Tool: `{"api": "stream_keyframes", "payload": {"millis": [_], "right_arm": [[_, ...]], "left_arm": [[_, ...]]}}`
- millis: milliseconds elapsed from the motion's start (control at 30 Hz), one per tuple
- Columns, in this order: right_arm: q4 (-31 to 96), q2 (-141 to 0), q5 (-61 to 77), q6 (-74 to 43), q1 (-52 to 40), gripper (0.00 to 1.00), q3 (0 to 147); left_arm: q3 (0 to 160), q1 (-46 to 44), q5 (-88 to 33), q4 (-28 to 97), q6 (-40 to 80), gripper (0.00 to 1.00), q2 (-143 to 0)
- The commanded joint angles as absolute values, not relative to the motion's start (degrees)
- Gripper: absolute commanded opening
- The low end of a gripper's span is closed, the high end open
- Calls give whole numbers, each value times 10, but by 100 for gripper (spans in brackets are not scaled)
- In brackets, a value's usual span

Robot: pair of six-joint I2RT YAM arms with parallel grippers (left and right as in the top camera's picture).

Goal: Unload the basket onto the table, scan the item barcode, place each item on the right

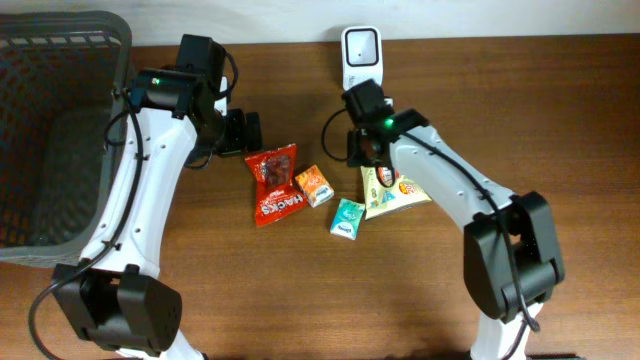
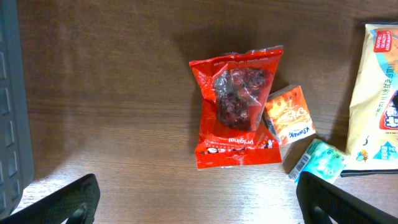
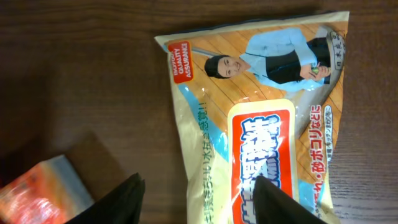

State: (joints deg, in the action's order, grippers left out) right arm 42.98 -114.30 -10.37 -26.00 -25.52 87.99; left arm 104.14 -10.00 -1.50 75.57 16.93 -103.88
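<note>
Right gripper [image 3: 199,185] fingers stand apart, straddling the yellow pack's [image 3: 261,93] edge, not clamped on it. That pack lies flat at the scanner's [image 1: 359,55] 6 o'clock. Left gripper [image 2: 199,182] hangs wide open, empty, over a red snack bag [image 2: 239,112].

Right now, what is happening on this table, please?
The right gripper is low over the yellow pouch with Japanese print, its jaws apart and not yet clamped on it. The left gripper hangs open above the red snack bag, touching nothing. The white barcode scanner stands at the table's far edge, with no item held up to it.
</note>
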Motion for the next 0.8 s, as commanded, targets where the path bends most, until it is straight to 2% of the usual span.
{"api": "stream_keyframes", "payload": {"millis": [0,333,467,567,767], "right_arm": [[419,-1160,-176,-279,-265,56,889],[406,-1201,-180,-277,-274,52,889],[400,-1213,-184,-272,-290,53,889],[401,-1229,-205,-273,-292,57,888],[402,-1233,-207,-274,-288,56,888]], "left_arm": [[1039,-100,-11,757,173,99,-1034],[1039,-100,7,756,173,99,-1034],[1039,-100,7,757,173,99,-1034],[1039,-100,7,757,173,99,-1034],[1039,-100,7,761,173,99,-1034]]}}
